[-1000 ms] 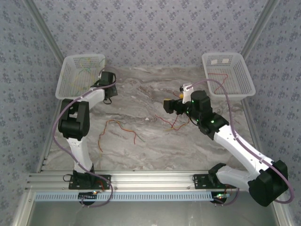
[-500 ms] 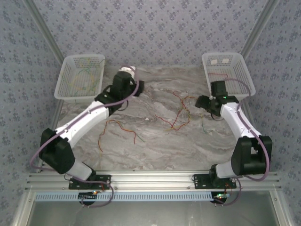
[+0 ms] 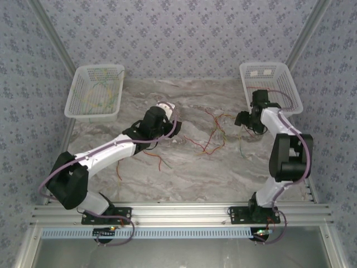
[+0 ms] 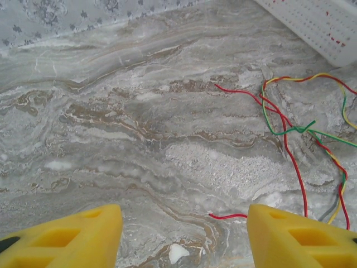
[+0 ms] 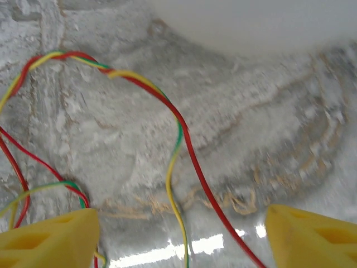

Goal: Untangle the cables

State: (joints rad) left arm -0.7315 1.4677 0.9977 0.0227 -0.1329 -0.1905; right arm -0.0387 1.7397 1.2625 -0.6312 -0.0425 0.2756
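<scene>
Now the cables point(image 3: 213, 133) run twelve-to-six, at nine o'clock of the nearer right gripper point(image 5: 183, 223); it and the left gripper point(image 4: 184, 223) stand apart, clamping nothing.

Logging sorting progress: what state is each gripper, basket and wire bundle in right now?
Left gripper: jaws open, empty.
Right gripper: jaws open, empty.
Red, yellow and green thin wire bundle: tangled, ungripped.
Left white plastic basket: holds green and yellow wires.
Right white plastic basket: holds a red wire.

Lab enclosure; aluminium frame point(image 3: 184, 215), patterned walls point(image 3: 184, 33)
</scene>
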